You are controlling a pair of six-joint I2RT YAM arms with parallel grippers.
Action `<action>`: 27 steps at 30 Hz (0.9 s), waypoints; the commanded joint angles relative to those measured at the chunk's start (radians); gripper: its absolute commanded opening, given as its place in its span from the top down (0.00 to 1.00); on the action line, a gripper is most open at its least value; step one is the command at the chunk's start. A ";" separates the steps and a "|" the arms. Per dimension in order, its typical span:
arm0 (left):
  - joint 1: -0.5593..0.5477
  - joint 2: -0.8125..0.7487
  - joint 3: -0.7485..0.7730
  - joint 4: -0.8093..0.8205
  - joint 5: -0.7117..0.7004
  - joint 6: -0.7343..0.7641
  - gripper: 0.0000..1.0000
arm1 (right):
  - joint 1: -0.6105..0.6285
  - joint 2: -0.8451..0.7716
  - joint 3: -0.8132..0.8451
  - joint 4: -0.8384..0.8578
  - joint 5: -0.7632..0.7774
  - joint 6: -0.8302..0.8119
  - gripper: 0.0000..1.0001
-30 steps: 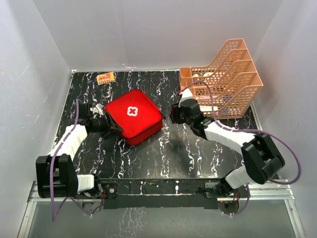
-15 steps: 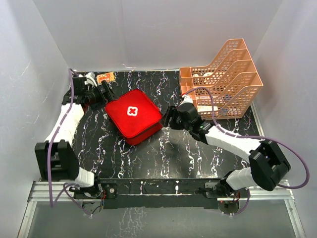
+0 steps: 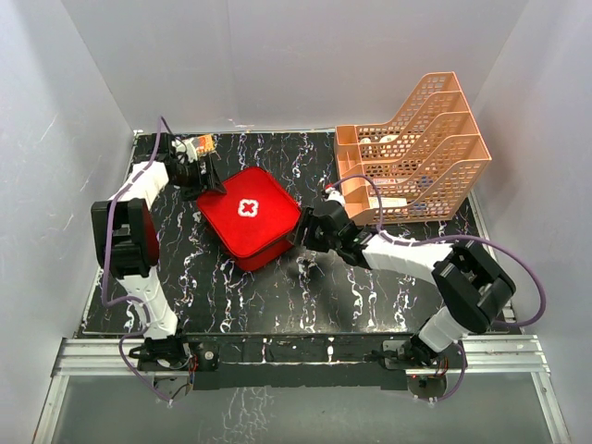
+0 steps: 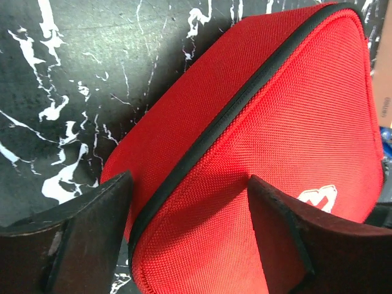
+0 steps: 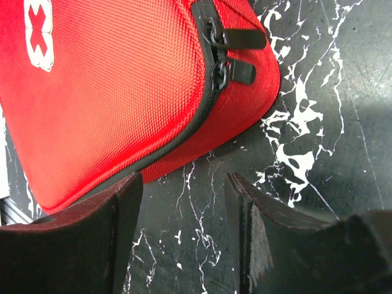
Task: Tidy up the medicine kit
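A red squarish soft zip case (image 3: 250, 218) with a white cross on its lid lies closed and corner-on near the middle of the black, white-veined bench (image 3: 277, 296). The left pincer (image 3: 205, 180) is at the case's far-left edge and the right pincer (image 3: 302, 231) at its right corner. An orange plastic tiered tray (image 3: 421, 157) stands far right. A small orange packet (image 3: 198, 145) lies far left.

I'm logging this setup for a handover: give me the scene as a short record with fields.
kit: red medicine kit, flat on the table, white cross up
zip: shut, two pulls together at one corner
left gripper: open, at the kit's left corner
right gripper: open, beside the corner with the pulls, holding nothing
other: orange tray far right; small packet far left
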 commanded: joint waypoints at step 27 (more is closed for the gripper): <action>-0.036 -0.587 -0.659 0.073 0.095 -0.291 0.61 | -0.181 -0.040 0.125 -0.037 0.081 -0.306 0.60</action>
